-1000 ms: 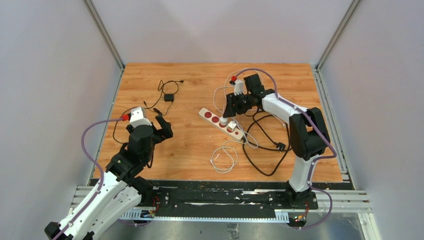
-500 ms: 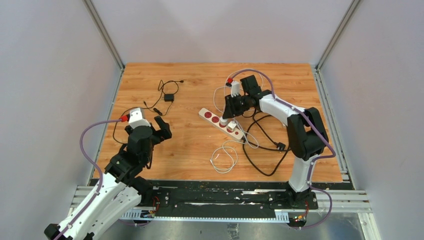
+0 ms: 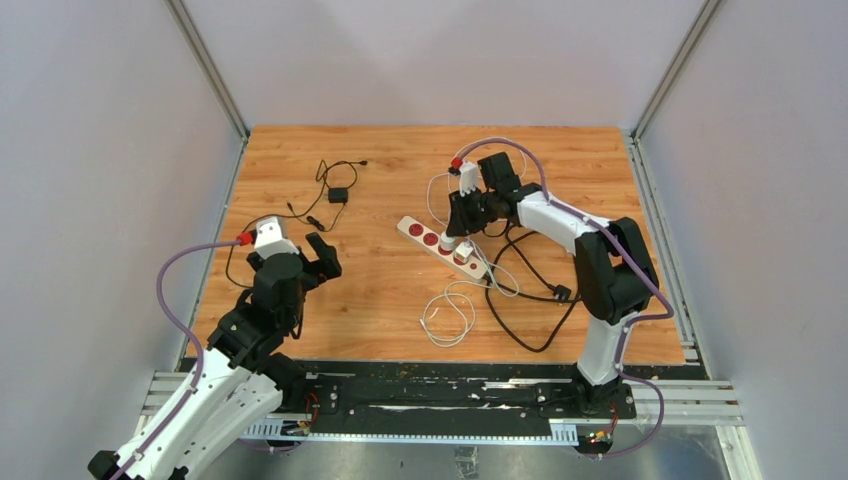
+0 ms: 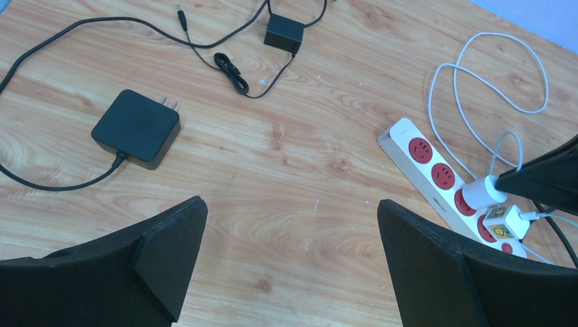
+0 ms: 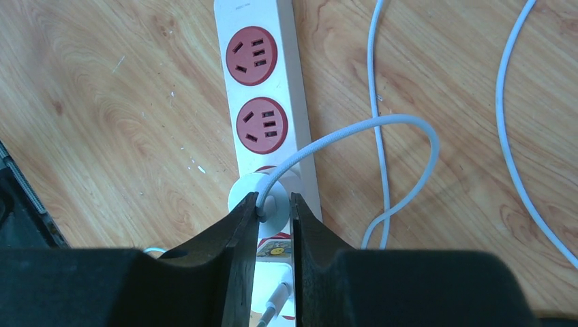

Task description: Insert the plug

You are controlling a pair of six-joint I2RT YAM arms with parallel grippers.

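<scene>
The left gripper [image 4: 292,206] hovers over the near-left part of the wooden surface [image 4: 307,170]. Its jaws are wide apart and hold nothing. A black square power adapter [image 4: 136,127] lies just beyond it.

Farther in, right of centre, lies the long white power strip with red sockets [image 5: 294,68]. The round white plastic plug [image 5: 242,191] sits on the third socket from the strip's end. Whether it is fully seated cannot be told.

The right gripper [image 5: 272,204] stands above it, jaws drawn narrow and closing just above the plug's top, where the white braided cable [image 5: 341,136] leaves it.

Handling: the plug looks light, rigid and smooth, so it may slip. The cable is limp and may tug sideways. Grip the hard body, not the cable, and press straight down; the strip may slide.
</scene>
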